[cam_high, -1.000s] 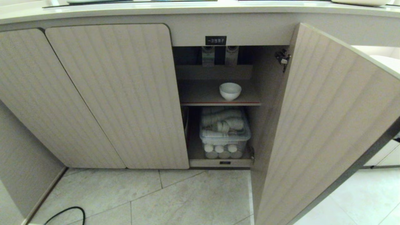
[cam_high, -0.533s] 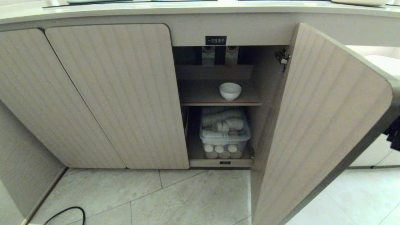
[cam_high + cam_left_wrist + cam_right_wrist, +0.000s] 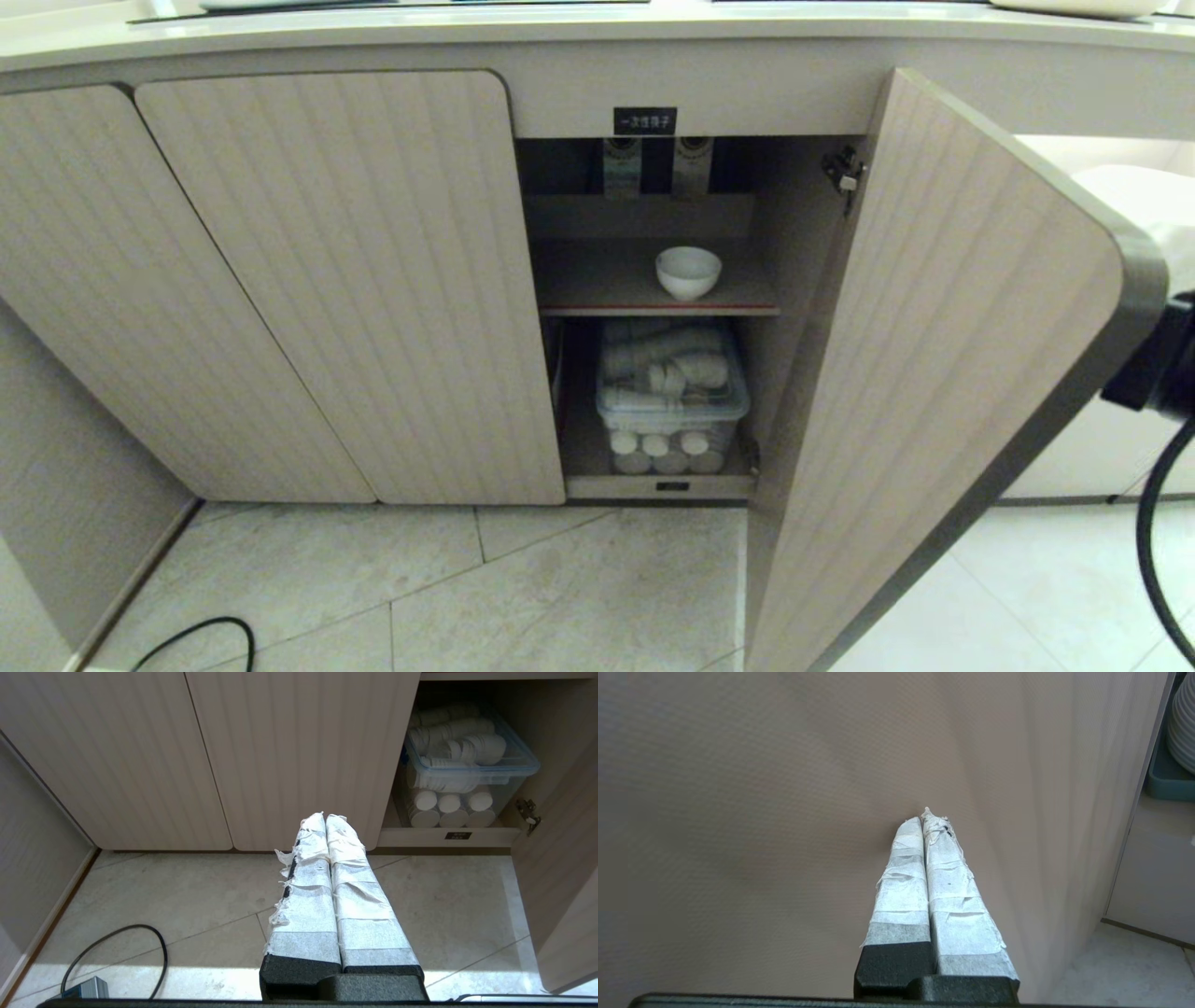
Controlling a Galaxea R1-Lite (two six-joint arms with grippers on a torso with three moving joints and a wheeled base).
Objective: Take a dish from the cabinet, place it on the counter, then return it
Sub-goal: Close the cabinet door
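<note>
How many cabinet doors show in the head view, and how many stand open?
3 doors. Two closed doors sit side by side at the left and centre-left; one open door swings out at the right, exposing the shelves. More doors may lie outside the view.

This looks like a serving kitchen or canteen line rather than a home. A long beige tabletop with a raised rim runs over a low cabinet with ribbed doors, its frame bearing a small black label in Chinese characters. Inside sit a clear bin of stacked white cups and a lone white bowl. The floor is large pale tile.
</note>
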